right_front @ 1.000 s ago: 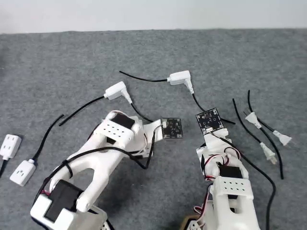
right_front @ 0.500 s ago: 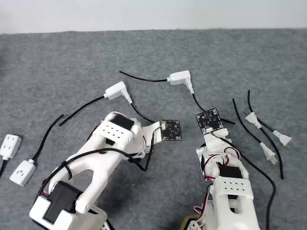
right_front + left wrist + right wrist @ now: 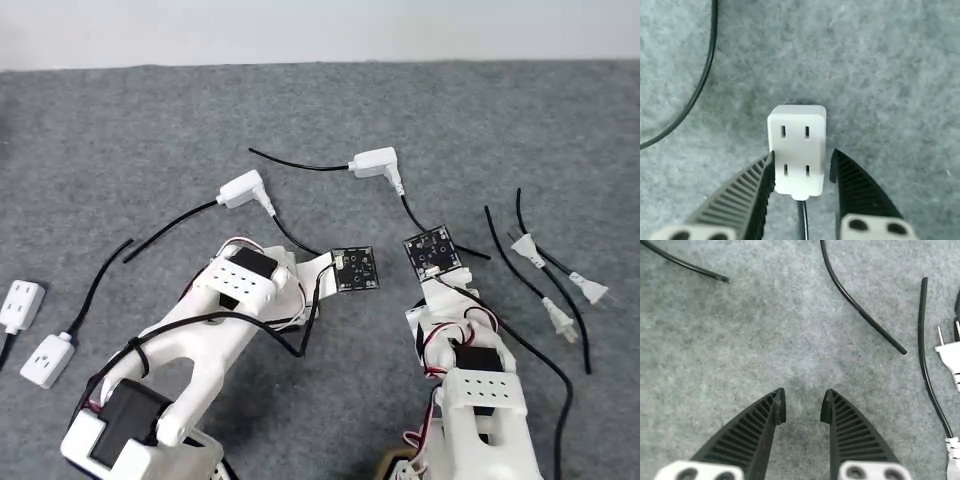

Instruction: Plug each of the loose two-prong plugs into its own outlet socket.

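In the left wrist view, a white outlet socket (image 3: 797, 147) with two pairs of slots lies on the grey carpet, its cable running back toward the camera. My left gripper (image 3: 801, 167) is open, with one finger close on each side of the socket's near end. My right gripper (image 3: 803, 405) is open over bare carpet with nothing between its fingers. A white two-prong plug (image 3: 947, 352) lies off to its side. In the high view, three loose plugs (image 3: 527, 247) (image 3: 592, 290) (image 3: 560, 318) lie to the right of the right arm (image 3: 480, 385).
Two white outlet blocks (image 3: 20, 303) (image 3: 48, 360) lie at the left edge of the carpet. Two white cable heads (image 3: 243, 188) (image 3: 375, 161) lie beyond the arms. Black cables (image 3: 170, 228) (image 3: 860, 307) trail across the carpet. The left arm (image 3: 200, 340) spans the near left.
The left arm has barely moved. The right wrist has barely moved. Nothing was taken hold of or let go.
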Motion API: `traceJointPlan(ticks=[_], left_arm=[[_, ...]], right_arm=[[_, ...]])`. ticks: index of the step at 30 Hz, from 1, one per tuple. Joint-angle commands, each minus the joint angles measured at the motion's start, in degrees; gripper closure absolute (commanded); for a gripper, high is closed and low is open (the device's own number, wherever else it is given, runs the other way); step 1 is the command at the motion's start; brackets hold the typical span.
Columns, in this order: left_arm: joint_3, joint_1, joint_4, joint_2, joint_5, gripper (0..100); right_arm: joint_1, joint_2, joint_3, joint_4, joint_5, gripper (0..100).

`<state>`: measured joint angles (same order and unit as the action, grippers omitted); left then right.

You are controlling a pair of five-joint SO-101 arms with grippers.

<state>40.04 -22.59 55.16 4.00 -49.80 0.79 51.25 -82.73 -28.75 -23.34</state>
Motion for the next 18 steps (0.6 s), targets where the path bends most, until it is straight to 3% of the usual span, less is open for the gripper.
traceJointPlan(ticks=[1, 8, 13, 18], left_arm=[[-2.24, 0.09, 0.62, 1.49, 0.62, 83], [2.07, 0.09, -4.22, -0.53, 0.62, 76], [-2.24, 0.09, -1.14, -6.15, 0.62, 77], [-4.62, -2.37, 1.76, -7.21, 0.35, 93]], right_arm=[[-0.31, 0.75, 1.49, 1.19, 0.09, 86.9], [-0.31, 0.75, 1.49, 1.19, 0.09, 86.9], [-0.31, 0.75, 1.49, 1.19, 0.09, 86.9], [0.04, 1.19, 1.49, 1.19, 0.09, 86.9]])
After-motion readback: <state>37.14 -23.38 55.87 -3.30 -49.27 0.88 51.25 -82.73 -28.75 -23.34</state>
